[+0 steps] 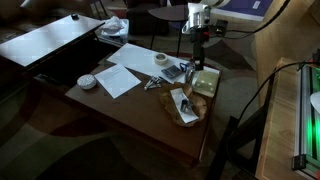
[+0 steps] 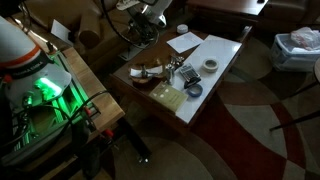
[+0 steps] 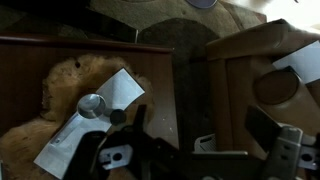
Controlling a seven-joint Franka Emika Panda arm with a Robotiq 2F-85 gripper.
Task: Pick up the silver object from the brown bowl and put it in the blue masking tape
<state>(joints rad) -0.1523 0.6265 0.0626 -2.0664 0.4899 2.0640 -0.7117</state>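
Observation:
The brown bowl [image 1: 178, 112] [image 2: 143, 79] sits at one end of the wooden table. The slim silver object [image 1: 185, 103] [image 2: 150, 72] lies inside it. The blue masking tape [image 1: 172, 72] [image 2: 193, 90] lies flat near the table edge, next to the green square pad [image 1: 205, 82] [image 2: 170, 98]. My gripper [image 1: 197, 58] [image 2: 150, 32] [image 3: 197, 135] hangs high above the table, roughly over the end with the bowl. Its fingers are spread apart with nothing between them. In the wrist view the bowl and the silver object in it are clear to see.
On the table [image 1: 130, 105] are a white paper sheet [image 1: 118, 78] [image 2: 185, 42] [image 3: 95, 125], a small white round dish [image 1: 88, 81] [image 3: 92, 103], a pale tape roll [image 1: 160, 60] [image 2: 210, 65] and a dark metallic tangle [image 2: 180, 75]. A rug surrounds the table.

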